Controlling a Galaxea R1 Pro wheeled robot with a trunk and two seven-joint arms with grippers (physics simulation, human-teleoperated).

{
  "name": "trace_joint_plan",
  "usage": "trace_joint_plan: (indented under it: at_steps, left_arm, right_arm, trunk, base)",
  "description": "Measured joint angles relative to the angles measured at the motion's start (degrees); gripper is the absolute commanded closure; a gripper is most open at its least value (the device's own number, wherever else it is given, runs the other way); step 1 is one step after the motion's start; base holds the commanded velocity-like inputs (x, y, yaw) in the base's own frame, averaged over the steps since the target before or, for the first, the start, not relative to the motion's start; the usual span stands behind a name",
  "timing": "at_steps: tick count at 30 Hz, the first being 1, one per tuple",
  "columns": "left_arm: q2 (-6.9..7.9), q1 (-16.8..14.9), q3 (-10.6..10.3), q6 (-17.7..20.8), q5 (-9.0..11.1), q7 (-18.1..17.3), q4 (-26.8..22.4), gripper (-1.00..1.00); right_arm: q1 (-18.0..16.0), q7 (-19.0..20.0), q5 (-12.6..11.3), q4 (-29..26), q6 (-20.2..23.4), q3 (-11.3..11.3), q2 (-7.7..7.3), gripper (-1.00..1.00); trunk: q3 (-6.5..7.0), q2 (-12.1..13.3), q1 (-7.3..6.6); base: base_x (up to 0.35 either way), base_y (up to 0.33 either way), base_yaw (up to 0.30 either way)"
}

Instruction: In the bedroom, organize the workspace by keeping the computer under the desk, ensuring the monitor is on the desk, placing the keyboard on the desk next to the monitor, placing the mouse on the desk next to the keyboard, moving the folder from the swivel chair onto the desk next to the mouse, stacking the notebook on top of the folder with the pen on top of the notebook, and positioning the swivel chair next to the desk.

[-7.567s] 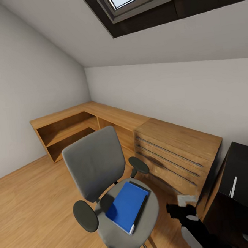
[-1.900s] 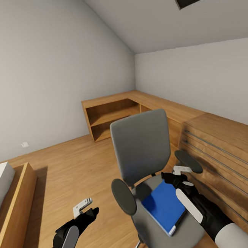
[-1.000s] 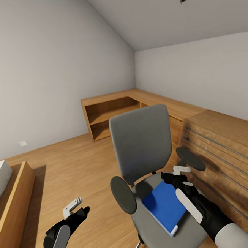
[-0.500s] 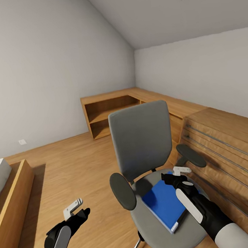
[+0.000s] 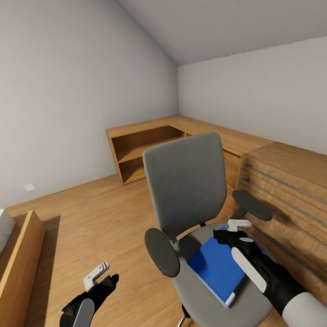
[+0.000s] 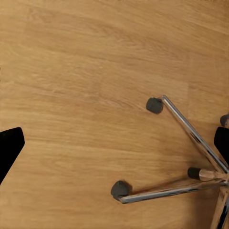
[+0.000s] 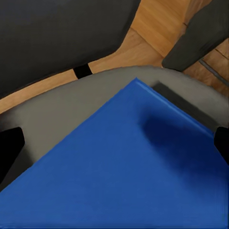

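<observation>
The grey swivel chair (image 5: 186,191) stands in the middle of the head view, its front facing me. On its seat lies the bright blue folder (image 5: 215,270), flat. My right gripper (image 5: 230,230) hovers open just above the folder's far corner. In the right wrist view the folder (image 7: 124,171) spreads between the wide-apart fingers of the right gripper (image 7: 114,148), which cast a shadow on it. My left gripper (image 5: 104,276) hangs open over the floor to the chair's left. The left wrist view looks down past the left gripper (image 6: 114,143) at the chair's chrome star base (image 6: 191,138).
A wooden dresser (image 5: 297,194) with bar handles stands right beside the chair. A low wooden corner shelf unit (image 5: 147,150) runs along the far walls. A wooden bed frame (image 5: 17,254) is at the left. Open wood floor (image 5: 99,220) lies between bed and chair.
Since the oldest frame the view has swung left and both arms have come up, the right gripper reaching over the folder. In the last half second nothing visibly moved.
</observation>
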Motion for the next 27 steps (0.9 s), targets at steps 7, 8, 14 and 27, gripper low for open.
trace_joint_plan:
  at_steps: [7,8,14,27]
  left_arm:
    - [0.01,0.0,-0.11,-0.18,-0.01,0.01,0.03,-1.0]
    - [0.01,0.0,-0.12,-0.18,0.0,0.01,0.08,-1.0]
    - [0.02,0.0,-0.21,-0.26,-0.04,0.01,1.01,-1.0]
    - [0.03,0.0,-0.14,-0.35,-0.05,-0.03,1.26,-1.0]
  right_arm:
    - [-10.21,0.48,-0.15,9.33,3.51,-0.04,0.3,-1.0]
    - [-10.91,0.58,-0.21,10.74,3.43,-0.05,0.35,-1.0]
    - [-13.96,1.82,-0.26,18.34,-0.08,0.09,0.53,-1.0]
    - [-14.37,2.24,-0.39,21.73,-4.38,0.25,1.36,-1.0]
  trunk:
    - [0.0,0.0,0.0]
    - [0.0,0.0,0.0]
    - [0.0,0.0,0.0]
    - [0.0,0.0,0.0]
  base:
    - [0.0,0.0,0.0]
    - [0.0,0.0,0.0]
    - [0.0,0.0,0.0]
    - [0.0,0.0,0.0]
